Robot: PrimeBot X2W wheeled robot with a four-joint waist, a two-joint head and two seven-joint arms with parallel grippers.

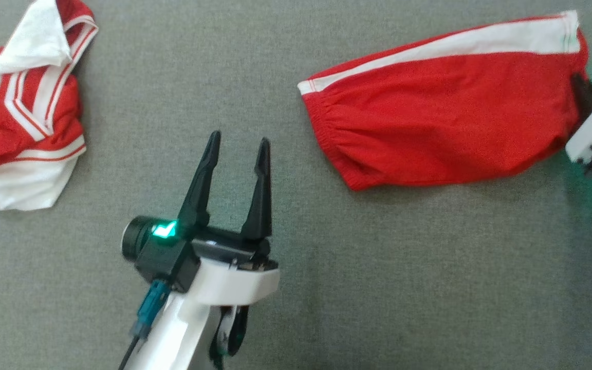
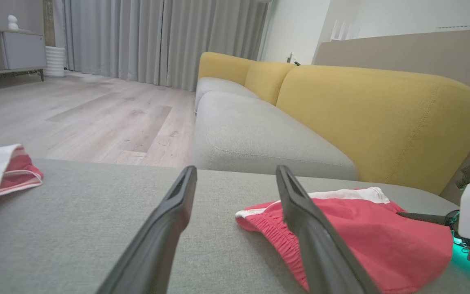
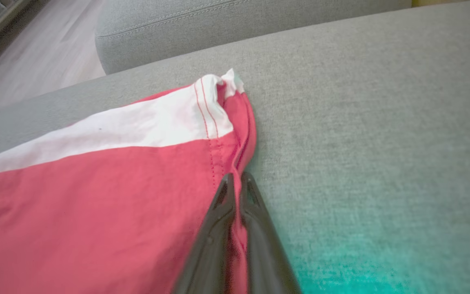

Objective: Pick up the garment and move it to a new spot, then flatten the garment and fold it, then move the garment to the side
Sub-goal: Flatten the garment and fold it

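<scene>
Overhead head; low wrists; shared shorts (image 1: 445,103)

You have soft, even light, faint shadows. Green glow tints the grey cushion (image 3: 341,265) in the right wrist view; its foreground blurs.

Red shorts (image 1: 445,108) with a white stripe lie toward the grey cushion's (image 1: 378,267) far right corner, the right pincer (image 1: 581,90) at their right end. The left pincer (image 1: 239,139) hangs spread over bare fabric. A crumpled shirt (image 1: 26,113) sits at the left edge.

We see the grey sofa seat (image 1: 327,282)
At right the red shorts (image 1: 445,118), at left a crumpled jersey (image 1: 23,118).
</scene>
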